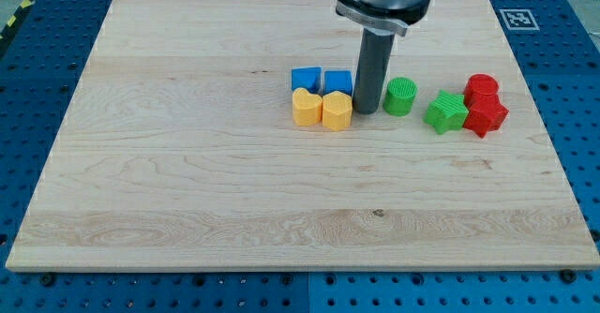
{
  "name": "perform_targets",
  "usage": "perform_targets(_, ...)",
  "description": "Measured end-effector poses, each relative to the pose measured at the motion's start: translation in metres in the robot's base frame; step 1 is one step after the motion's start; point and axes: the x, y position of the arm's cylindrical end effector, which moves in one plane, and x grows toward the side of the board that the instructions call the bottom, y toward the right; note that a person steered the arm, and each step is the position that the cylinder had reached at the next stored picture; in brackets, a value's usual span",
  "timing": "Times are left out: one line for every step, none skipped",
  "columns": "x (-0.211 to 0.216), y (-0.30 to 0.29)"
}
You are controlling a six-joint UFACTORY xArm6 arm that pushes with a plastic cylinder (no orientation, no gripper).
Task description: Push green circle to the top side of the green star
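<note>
The green circle [400,96] stands on the wooden board right of centre. The green star [446,112] lies to its right and slightly lower, a small gap apart. My tip [366,112] rests on the board just left of the green circle, close to it, and right beside the yellow hexagon [337,111]. The rod rises from there to the arm at the view's top.
A blue block [306,79] and a blue cube [338,81] sit above a yellow heart [306,109] and the yellow hexagon, left of my tip. A red cylinder [482,88] and a red star [486,115] touch the green star's right side. The board's right edge [544,116] is near.
</note>
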Motion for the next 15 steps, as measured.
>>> perform_targets(-0.017,0.015)
perform_targets(-0.01,0.023)
perform_targets(0.011,0.021)
perform_targets(0.011,0.026)
perform_targets(0.008,0.041)
perform_targets(0.006,0.046)
perform_targets(0.005,0.046)
perform_targets(-0.011,0.047)
perform_targets(-0.015,0.047)
perform_targets(-0.014,0.047)
perform_targets(0.003,0.047)
perform_targets(0.005,0.049)
perform_targets(0.005,0.053)
perform_targets(0.003,0.053)
perform_targets(-0.002,0.053)
